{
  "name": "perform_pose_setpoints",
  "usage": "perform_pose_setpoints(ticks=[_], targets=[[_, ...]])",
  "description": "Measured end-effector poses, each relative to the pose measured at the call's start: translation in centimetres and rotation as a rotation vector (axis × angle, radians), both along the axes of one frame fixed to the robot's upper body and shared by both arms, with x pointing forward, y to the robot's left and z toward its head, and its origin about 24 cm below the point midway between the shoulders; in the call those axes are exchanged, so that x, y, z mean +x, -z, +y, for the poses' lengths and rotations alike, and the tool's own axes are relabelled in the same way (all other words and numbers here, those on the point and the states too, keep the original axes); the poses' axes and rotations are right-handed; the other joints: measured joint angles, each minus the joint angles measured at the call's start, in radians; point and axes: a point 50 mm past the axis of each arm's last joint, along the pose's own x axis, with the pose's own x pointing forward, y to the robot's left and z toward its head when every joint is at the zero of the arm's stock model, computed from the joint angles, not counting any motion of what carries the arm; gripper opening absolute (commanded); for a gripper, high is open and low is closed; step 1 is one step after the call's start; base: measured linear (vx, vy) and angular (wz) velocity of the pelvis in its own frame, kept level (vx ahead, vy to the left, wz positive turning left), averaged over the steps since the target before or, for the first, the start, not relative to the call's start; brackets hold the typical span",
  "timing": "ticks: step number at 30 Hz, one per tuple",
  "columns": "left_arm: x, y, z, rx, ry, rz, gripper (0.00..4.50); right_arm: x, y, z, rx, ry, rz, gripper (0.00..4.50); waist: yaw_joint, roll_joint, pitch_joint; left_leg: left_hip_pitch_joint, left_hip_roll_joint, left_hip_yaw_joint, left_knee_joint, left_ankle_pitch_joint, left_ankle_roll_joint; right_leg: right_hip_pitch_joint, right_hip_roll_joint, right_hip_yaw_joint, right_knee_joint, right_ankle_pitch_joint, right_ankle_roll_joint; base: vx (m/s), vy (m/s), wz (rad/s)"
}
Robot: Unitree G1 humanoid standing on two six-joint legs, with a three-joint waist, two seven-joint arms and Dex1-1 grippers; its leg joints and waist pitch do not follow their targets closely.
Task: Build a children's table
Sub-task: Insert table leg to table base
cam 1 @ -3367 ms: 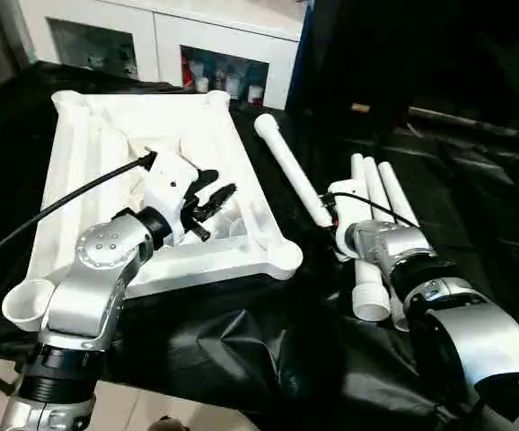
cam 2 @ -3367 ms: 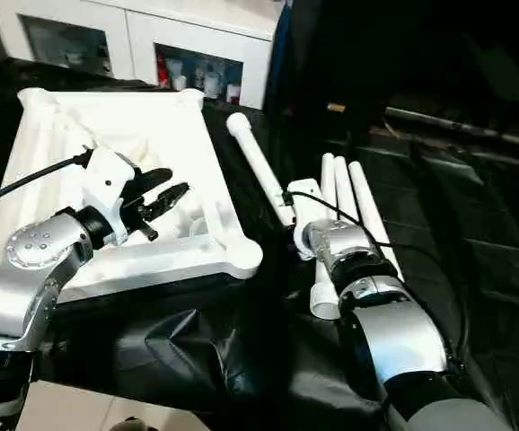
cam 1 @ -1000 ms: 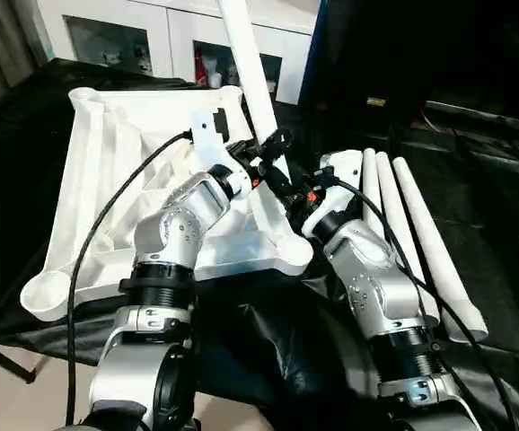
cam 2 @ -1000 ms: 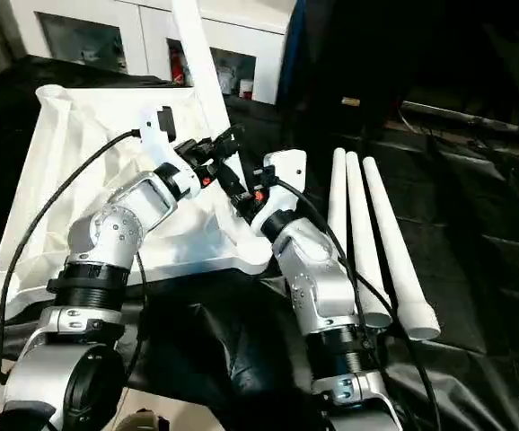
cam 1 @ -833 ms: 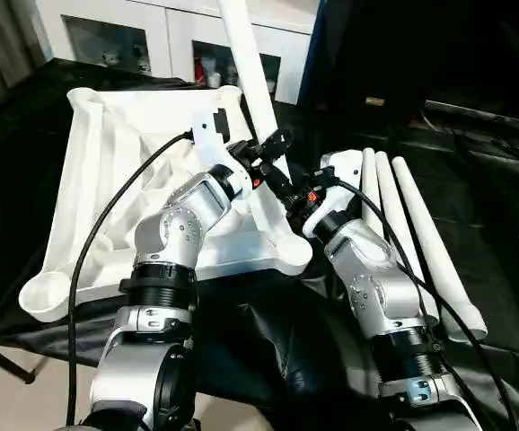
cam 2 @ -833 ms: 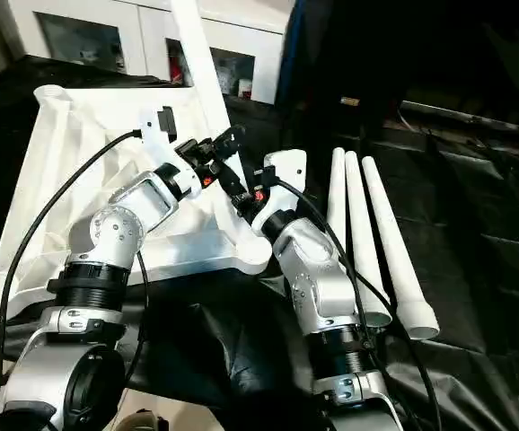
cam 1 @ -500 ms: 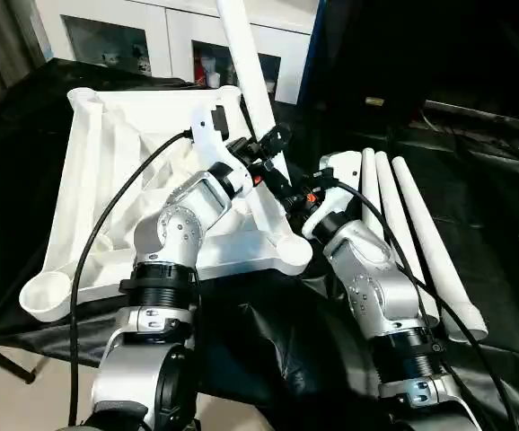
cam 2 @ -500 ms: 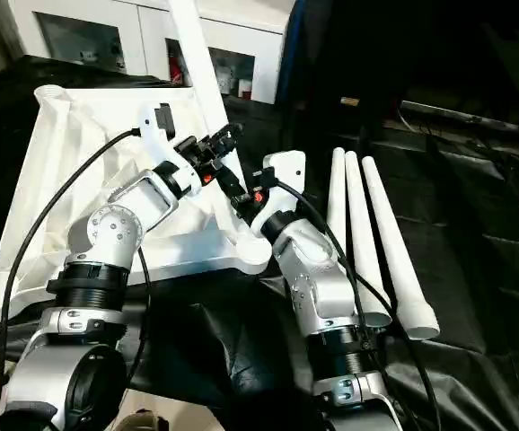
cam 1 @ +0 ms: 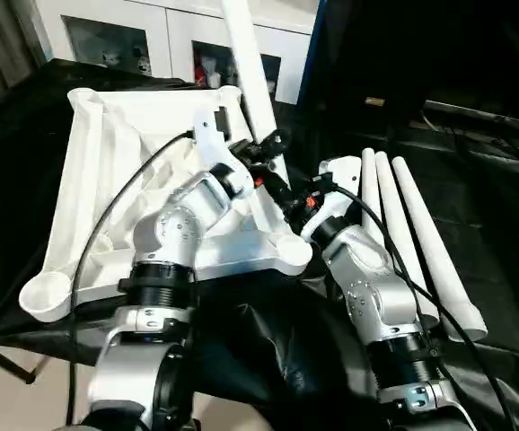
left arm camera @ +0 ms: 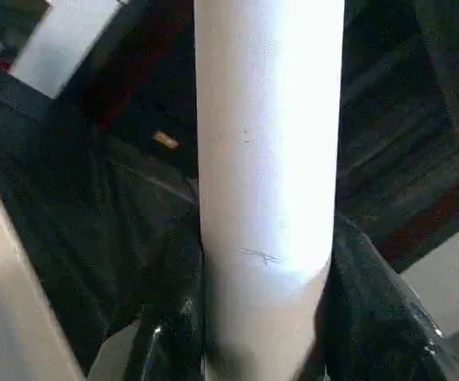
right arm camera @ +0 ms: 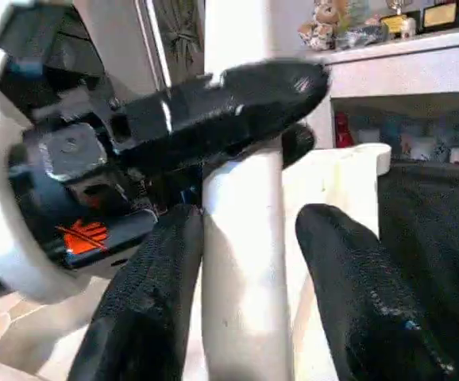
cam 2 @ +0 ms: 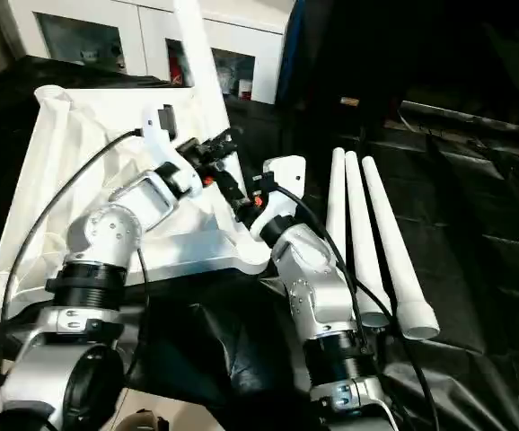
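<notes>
My tabletop (cam 1: 134,180) lies underside up on the black cloth, white plastic with a raised rim, ribs running across its inside and round sockets at the corners (the nearest one, at the lower left, gapes open toward me). One tapered white leg (cam 1: 246,63) stands nearly upright, leaning a little, its lower end held in the air at my grippers and its top running out of the frame. Three more legs (cam 1: 412,233) lie side by side, touching, on the cloth well to the right of the tabletop.
</notes>
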Motion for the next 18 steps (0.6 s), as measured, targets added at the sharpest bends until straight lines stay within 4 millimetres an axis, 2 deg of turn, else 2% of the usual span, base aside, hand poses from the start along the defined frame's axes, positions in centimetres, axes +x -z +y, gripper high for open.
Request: perform_pose_setpoints(ticks=[2,3,7,9,11,14,16,18], targets=[[0.2,-0.1,0.7,0.033,-0.011,-0.007,1.57,-0.2,-0.7,-0.4,-0.005,-0.009,-0.037,2.74,0.001,0.000,0.000,0.000,0.000,0.000,0.000,0.000,0.000,0.000,0.000,0.000,0.000,0.000,0.000,0.000,0.000,0.00],[0.4,-0.2,1.0,0.045,-0.019,-0.013,1.57,-0.3,-0.9,-0.6,-0.007,-0.012,-0.051,2.74,0.001,0.000,0.000,0.000,0.000,0.000,0.000,0.000,0.000,0.000,0.000,0.000,0.000,0.000,0.000,0.000,0.000,0.00],[0.7,-1.7,2.5,0.101,0.010,-0.055,1.57,-0.4,-1.5,-2.3,-0.078,-0.012,-0.104,3.13,0.003,0.000,0.000,0.000,0.000,0.000,0.000,0.000,0.000,0.001,0.000,0.000,0.000,0.000,0.000,0.000,0.000,0.00],[0.3,-2.2,3.1,0.155,0.084,-0.054,1.57,0.3,-2.9,-4.6,-0.222,0.060,-0.206,3.23,0.005,0.001,0.000,0.000,0.000,0.000,0.002,0.000,0.000,0.000,0.000,0.000,0.001,0.000,0.000,0.000,0.000,0.00],[-0.3,-2.5,3.3,0.169,0.155,-0.037,1.57,1.2,-5.3,-6.3,-0.384,0.130,-0.371,3.37,0.003,0.000,0.000,0.000,0.000,0.001,0.002,0.000,-0.001,0.000,0.000,0.000,0.002,0.000,0.000,0.000,0.000,0.00],[-1.8,-2.8,2.3,0.183,0.319,-0.012,1.56,2.3,-8.7,-8.1,-0.697,0.198,-0.632,3.39,0.006,0.000,0.000,0.000,0.000,0.003,0.002,0.001,-0.001,0.000,0.000,-0.001,0.003,0.000,0.000,0.000,0.000,0.00],[-2.4,-2.7,1.8,0.194,0.379,0.002,1.56,2.4,-9.9,-8.1,-0.762,0.219,-0.735,3.39,0.003,-0.001,0.000,0.000,0.000,0.003,0.002,0.001,-0.002,0.000,0.000,-0.001,0.003,0.000,0.000,0.000,0.000,0.00],[-3.1,-2.3,1.6,0.203,0.426,0.024,1.56,2.6,-10.0,-8.2,-0.843,0.211,-0.802,3.39,0.000,-0.001,0.000,0.000,0.000,0.003,0.003,0.001,-0.001,-0.001,0.000,-0.001,0.004,0.000,0.000,0.000,0.000,0.00]])
